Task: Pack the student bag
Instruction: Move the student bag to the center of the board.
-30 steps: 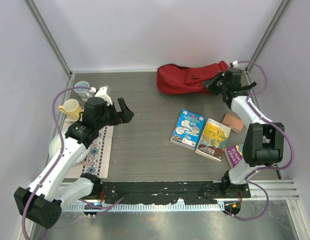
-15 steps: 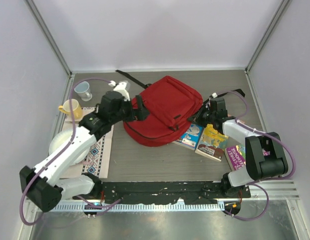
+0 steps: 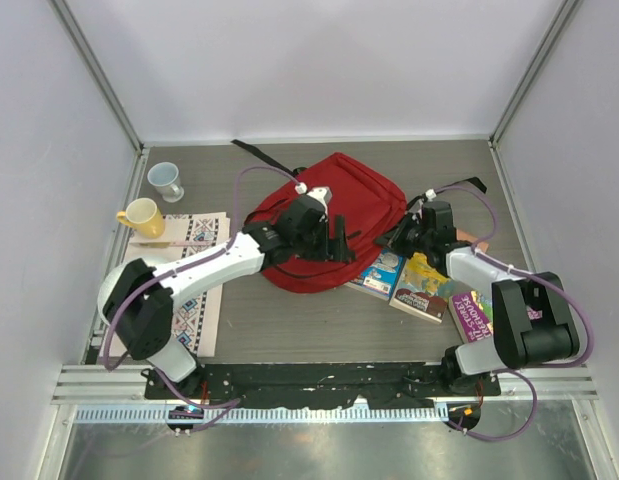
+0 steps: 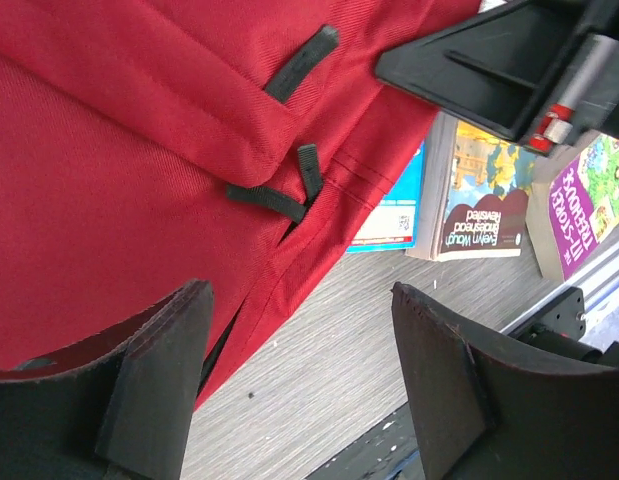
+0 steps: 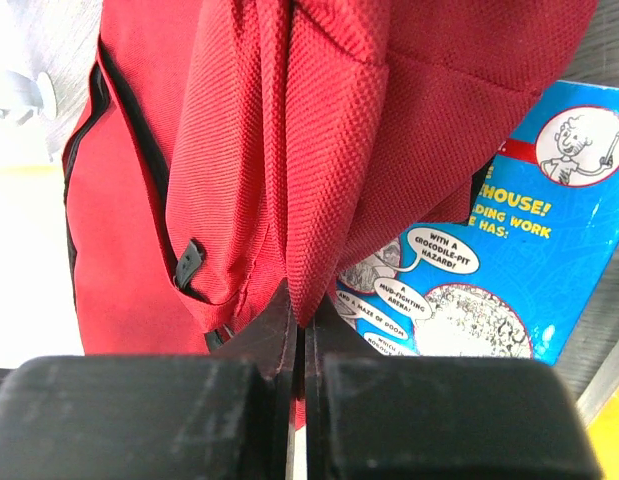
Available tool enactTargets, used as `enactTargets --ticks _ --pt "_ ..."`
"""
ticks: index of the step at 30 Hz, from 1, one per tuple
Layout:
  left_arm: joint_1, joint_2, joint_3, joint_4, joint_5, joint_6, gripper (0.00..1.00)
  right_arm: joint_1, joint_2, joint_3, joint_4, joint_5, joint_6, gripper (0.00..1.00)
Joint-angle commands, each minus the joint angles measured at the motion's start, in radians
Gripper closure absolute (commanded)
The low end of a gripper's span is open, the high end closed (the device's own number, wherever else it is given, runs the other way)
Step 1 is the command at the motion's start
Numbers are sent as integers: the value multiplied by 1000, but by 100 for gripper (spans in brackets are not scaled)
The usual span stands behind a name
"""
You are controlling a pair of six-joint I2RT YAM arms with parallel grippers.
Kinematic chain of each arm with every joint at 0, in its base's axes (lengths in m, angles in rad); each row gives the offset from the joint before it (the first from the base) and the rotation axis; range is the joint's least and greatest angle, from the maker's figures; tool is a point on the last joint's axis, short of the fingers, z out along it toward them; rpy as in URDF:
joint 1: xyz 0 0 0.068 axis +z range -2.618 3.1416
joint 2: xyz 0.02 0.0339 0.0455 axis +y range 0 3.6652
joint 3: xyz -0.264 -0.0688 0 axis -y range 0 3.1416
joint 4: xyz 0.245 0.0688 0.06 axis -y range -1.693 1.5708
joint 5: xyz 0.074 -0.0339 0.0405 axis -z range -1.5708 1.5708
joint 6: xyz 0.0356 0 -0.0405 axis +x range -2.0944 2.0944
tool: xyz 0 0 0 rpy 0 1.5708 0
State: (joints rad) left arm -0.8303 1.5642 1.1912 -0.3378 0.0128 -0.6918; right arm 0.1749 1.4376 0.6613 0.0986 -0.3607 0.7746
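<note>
Student bag [image 3: 361,195] lies beneath left claw [image 4: 299,345]; right claw [image 5: 299,335] pinches its edge.

Red student bag [image 3: 349,195] (trimmed in black), blue book [image 3: 381,275], yellow book [image 3: 426,280], purple book [image 3: 469,312], yellow mug [image 3: 141,215]

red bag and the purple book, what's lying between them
Two books side by side: a blue book, partly under the red bag, then a yellow book beside the purple book. Clearest in the left wrist view.
</note>
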Motion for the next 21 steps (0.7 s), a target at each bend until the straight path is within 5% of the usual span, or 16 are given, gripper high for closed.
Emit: enactTargets --ticks 1,6,21 --pt "-32 49 42 63 -31 -112 25 1 -77 -20 38 14 17 99" --pt "-62 103 67 60 -60 -178 41 5 -143 -51 26 57 20 99" --pt "-78 203 39 152 -54 -299 56 17 -187 -78 21 49 18 99"
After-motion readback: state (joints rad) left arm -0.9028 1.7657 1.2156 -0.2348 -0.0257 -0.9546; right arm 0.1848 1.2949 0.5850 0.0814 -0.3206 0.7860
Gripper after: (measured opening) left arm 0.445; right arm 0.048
